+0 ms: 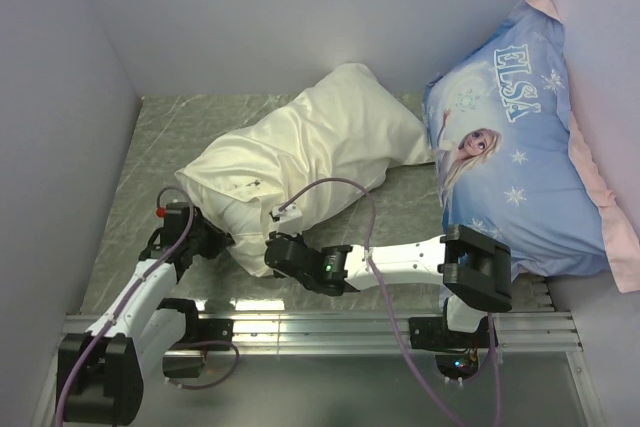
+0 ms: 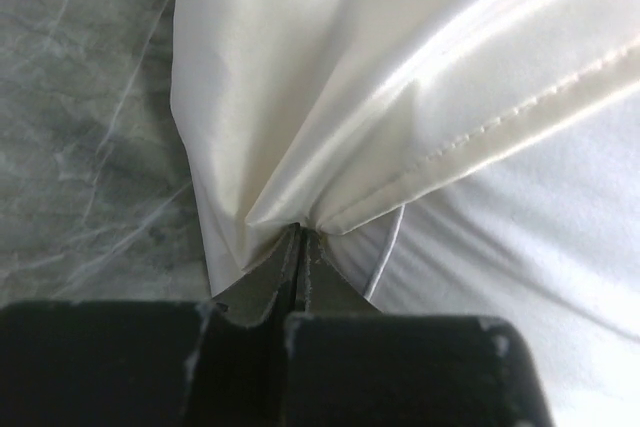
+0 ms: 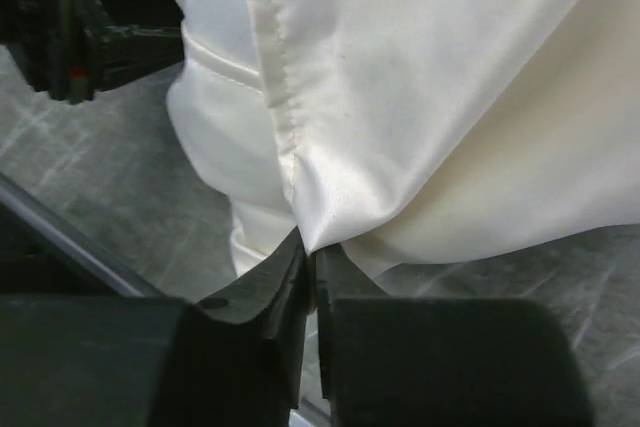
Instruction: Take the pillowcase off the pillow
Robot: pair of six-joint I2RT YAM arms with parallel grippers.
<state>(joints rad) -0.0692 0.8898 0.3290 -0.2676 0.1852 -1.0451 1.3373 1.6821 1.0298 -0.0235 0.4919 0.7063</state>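
Grey marbled table [image 1: 150,147] beneath me — my left tool [image 2: 300,234] and right tool [image 3: 308,247] each pinch the cream pillowcase [image 1: 300,152] at their tips.

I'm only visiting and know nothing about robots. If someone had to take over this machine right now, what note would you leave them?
Left gripper: jaws shut on the pillowcase hem at its near, open end.
Right gripper: jaws shut on the same hem, further right.
The pillowcase lies diagonally on the table, far end toward the Elsa pillow. The pillow is almost wholly inside; some white shows at the opening.
Done: both sides gripped.
Left: pull the case off the pillow.
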